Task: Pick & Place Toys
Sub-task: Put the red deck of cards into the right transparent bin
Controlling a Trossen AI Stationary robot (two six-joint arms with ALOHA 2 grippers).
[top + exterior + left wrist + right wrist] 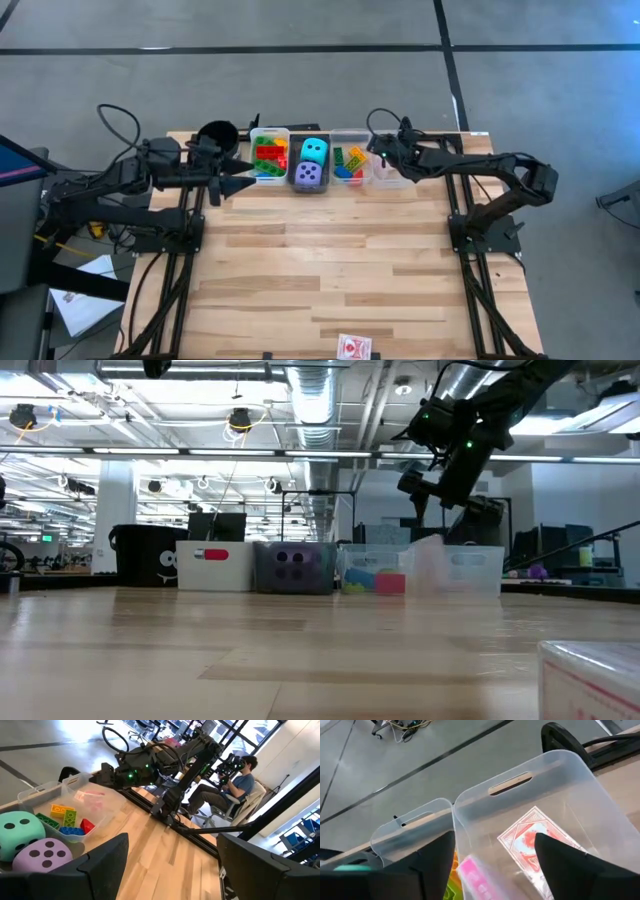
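Red-white card (532, 840) in clear bin (570, 785); right gripper (492, 857) jaws apart above

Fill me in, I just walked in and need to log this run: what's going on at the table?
The robot is sorting toys into clear bins at the table's far edge. The right gripper hovers, open, over the rightmost bin, where a red-white card lies. The left gripper waits, open, near the black cup. Another red-white card remains at the table's near edge.
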